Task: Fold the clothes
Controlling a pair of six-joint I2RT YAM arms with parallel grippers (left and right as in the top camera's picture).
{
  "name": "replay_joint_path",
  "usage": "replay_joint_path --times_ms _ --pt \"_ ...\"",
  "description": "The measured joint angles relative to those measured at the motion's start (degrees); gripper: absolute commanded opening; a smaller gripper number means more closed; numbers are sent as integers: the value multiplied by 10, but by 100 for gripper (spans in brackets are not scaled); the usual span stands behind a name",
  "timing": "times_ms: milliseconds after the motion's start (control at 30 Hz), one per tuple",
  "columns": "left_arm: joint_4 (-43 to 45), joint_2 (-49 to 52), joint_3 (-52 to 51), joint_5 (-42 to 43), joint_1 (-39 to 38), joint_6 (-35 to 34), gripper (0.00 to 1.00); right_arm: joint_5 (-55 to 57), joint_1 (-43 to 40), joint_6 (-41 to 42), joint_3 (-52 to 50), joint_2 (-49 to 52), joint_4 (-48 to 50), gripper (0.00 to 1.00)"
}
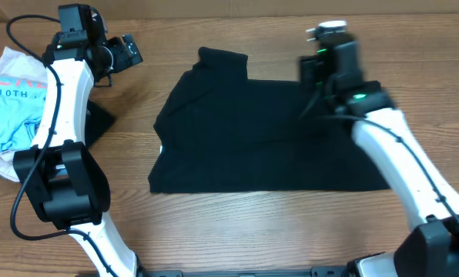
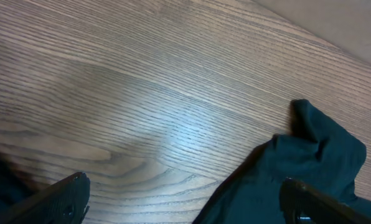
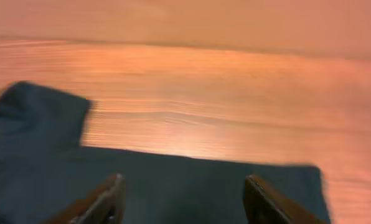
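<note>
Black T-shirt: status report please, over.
Left gripper open, empty, beside black T-shirt. Right gripper open, above its far edge. T-shirt flat on table. Light blue shirt far left, not in the way.

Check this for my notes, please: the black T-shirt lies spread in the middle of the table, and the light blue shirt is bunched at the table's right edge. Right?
One slip: the light blue shirt is bunched at the left edge of the table, not the right. The black T-shirt does lie in the middle. The overhead view shows it.

The right pincer (image 3: 184,188), jaws apart, hangs over the black T-shirt (image 3: 42,143).
</note>
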Motion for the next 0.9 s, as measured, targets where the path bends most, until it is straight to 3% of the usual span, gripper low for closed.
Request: replay_joint_path --times_ms 233,333,400,500,900 --pt "0 0 0 0 0 0 100 -77 -168 17 0 40 -9 61" --pt "0 0 0 0 0 0 100 -86 -215 19 0 80 8 71" --pt "0 0 0 0 0 0 100 -87 -241 22 0 121 21 72" --pt "0 0 0 0 0 0 100 -88 -253 21 0 175 49 80" --pt "0 0 0 0 0 0 100 -110 -252 19 0 278 154 82"
